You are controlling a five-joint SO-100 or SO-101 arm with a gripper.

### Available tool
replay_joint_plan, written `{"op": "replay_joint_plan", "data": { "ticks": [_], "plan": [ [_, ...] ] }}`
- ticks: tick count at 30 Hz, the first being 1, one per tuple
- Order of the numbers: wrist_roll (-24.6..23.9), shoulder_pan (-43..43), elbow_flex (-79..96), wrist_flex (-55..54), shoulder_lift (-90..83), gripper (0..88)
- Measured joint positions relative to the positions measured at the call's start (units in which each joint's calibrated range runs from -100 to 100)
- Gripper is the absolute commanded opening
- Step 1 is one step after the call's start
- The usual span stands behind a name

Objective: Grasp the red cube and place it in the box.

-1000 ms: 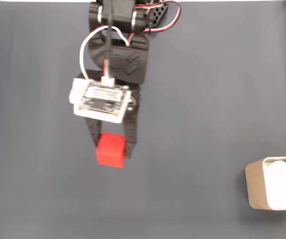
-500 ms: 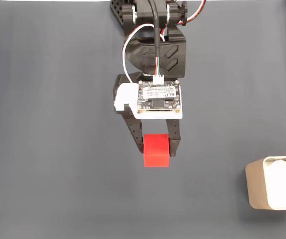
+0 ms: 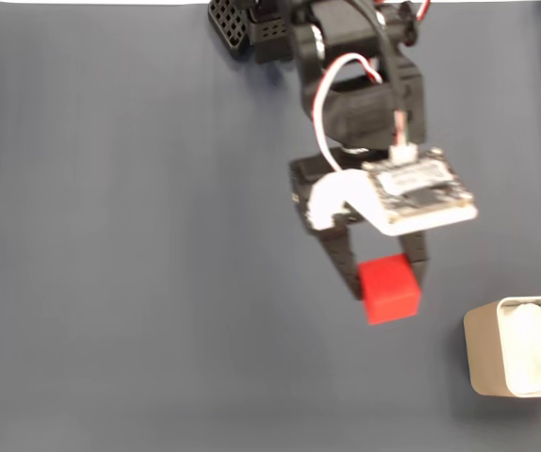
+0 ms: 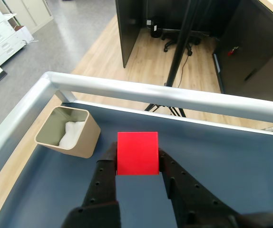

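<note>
The red cube [image 3: 389, 288] hangs above the dark blue-grey table, clamped between the black fingers of my gripper [image 3: 386, 282], which is shut on it. In the wrist view the red cube [image 4: 137, 153] sits squarely between the two fingers of the gripper [image 4: 137, 159]. The box [image 3: 518, 359], beige with white padding inside, stands at the right edge of the fixed view, to the right of and slightly below the cube. In the wrist view the box [image 4: 70, 131] lies ahead and to the left of the cube.
A metal rail [image 4: 165, 97] borders the table's edge beyond the box in the wrist view, with an office floor and furniture behind it. The arm's base [image 3: 280, 28] sits at the top of the fixed view.
The arm has swung to the right with the red cube held in the gripper, bringing it much closer to the box. The box has not moved.
</note>
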Motion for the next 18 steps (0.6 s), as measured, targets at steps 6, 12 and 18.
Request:
{"op": "replay_joint_plan", "data": {
  "ticks": [6, 12, 18],
  "plan": [
    [0.2, -2.97, -3.71, 0.0, 3.99, 10.5],
    [0.15, -4.9, -8.77, 0.0, 8.86, 10.4],
    [0.34, -6.23, -13.56, 0.0, 13.55, 10.2]
  ]
}}
